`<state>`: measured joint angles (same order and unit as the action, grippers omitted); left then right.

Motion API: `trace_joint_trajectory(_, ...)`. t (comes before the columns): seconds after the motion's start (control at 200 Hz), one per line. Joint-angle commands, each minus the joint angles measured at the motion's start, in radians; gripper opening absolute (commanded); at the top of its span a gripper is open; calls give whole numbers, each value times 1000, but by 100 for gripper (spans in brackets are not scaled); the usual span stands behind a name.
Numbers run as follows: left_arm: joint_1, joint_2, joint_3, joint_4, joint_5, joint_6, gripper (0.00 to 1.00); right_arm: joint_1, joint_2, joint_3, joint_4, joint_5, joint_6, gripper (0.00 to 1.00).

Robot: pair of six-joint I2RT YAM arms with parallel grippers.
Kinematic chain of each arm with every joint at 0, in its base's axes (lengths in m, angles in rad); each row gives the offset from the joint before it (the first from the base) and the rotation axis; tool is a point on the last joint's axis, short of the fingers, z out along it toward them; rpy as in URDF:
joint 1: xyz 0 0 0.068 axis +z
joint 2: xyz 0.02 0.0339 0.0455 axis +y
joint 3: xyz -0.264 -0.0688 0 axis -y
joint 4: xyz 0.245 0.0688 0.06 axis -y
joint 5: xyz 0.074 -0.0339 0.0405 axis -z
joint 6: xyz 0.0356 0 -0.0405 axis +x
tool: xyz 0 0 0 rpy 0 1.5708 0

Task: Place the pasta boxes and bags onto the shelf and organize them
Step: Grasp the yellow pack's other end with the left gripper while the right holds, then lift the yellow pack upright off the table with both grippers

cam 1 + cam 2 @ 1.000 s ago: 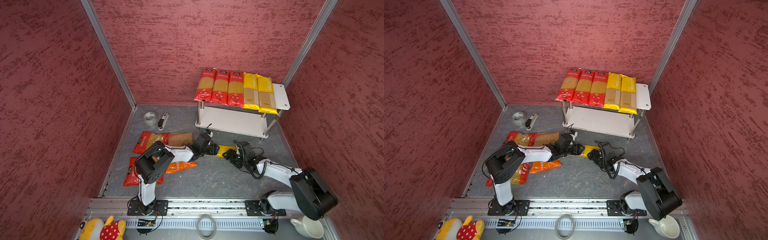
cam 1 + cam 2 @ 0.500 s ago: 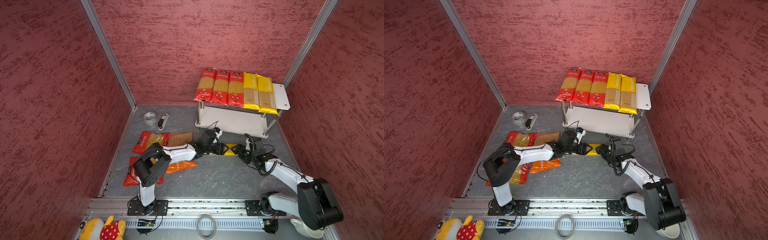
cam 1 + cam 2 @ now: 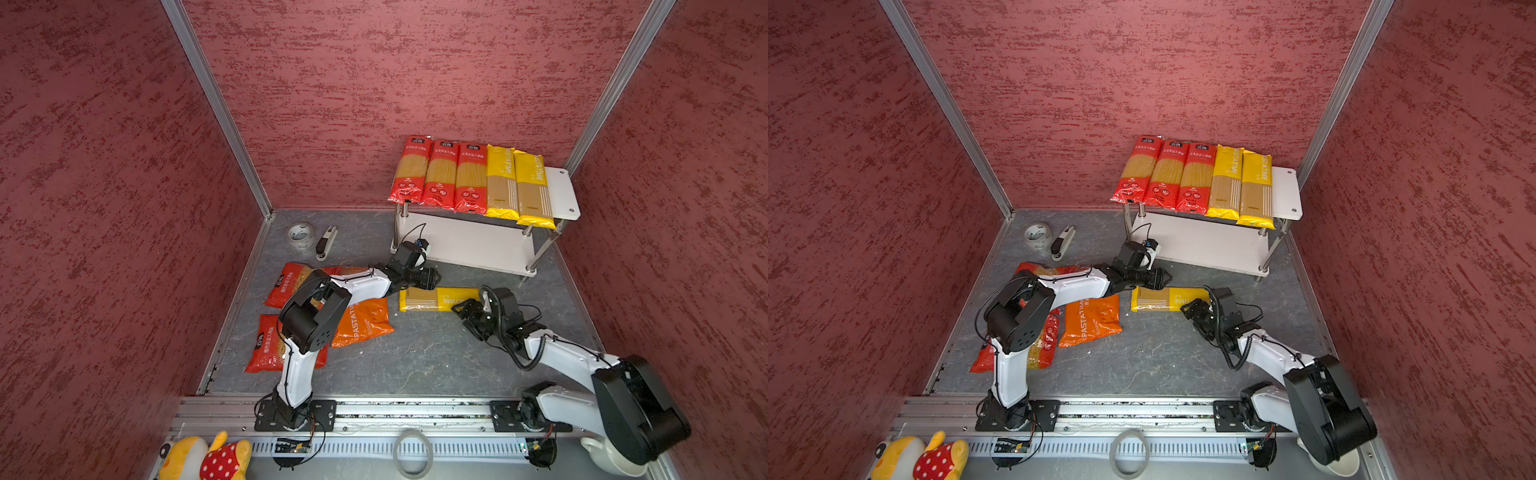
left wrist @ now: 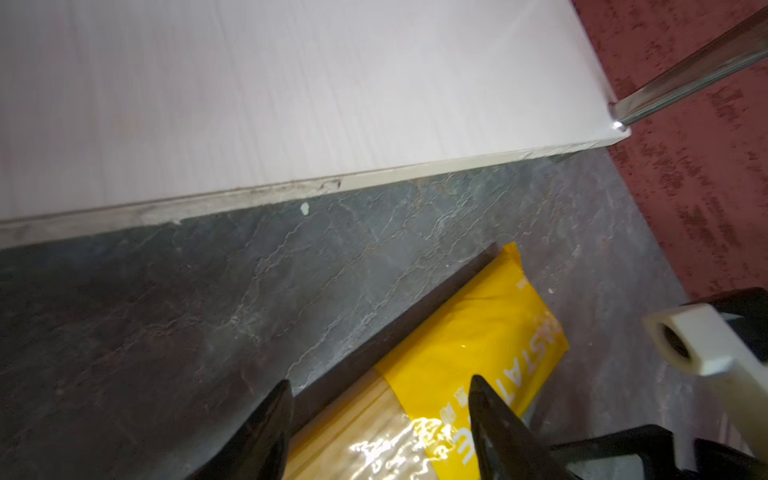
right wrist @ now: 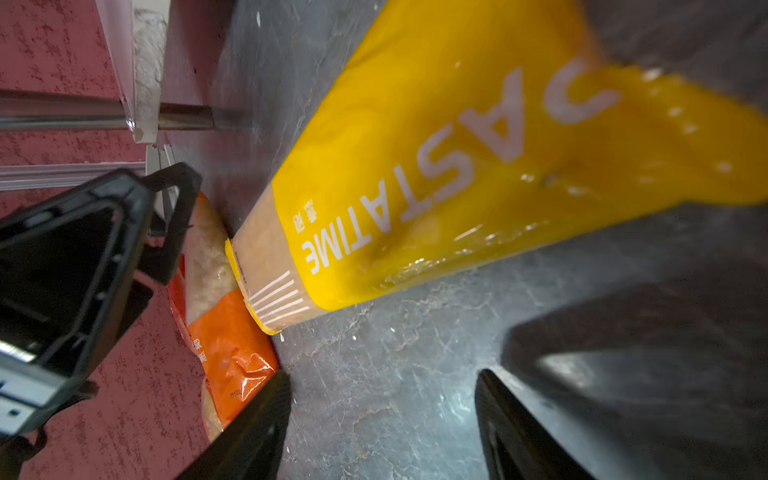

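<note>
Left claw: jaws apart, nothing gripped, poised over the yellow pack. Right claw: jaws apart, empty, just beside that pack's end.

Glossy plastic pack, shiny metal post

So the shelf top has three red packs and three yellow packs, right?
No. The shelf top holds three red packs but only two yellow packs; the third yellow pack lies on the floor. Both top views show it.
</note>
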<state>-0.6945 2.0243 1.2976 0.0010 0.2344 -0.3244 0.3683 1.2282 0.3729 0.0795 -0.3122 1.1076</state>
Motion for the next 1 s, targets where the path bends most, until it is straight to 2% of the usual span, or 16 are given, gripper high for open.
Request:
trace_joint_trajectory(0.0,7,35,26,-37,2,8,67,14,32,5,91,13,63,72)
trace_joint_trajectory(0.215,-53,12,-93,10,54,-91,66,14,62,-1,106,31,70,73)
trace_joint_trajectory(0.356,-123,-42,-196,81,101,-203,66,12,77,-16,126,25,90,73)
trace_joint_trajectory(0.541,-220,-146,-302,170,127,-303,66,4,19,-22,66,52,62,73)
trace_joint_trajectory(0.671,-211,-158,-308,162,115,-297,66,-15,-17,-20,-7,59,2,74)
trace_joint_trajectory(0.847,-147,-129,-302,167,108,-295,66,-85,-50,-18,-107,53,-107,75)
trace_joint_trajectory(0.997,-134,-65,-262,185,133,-315,65,-115,-7,-8,-56,33,-212,69)
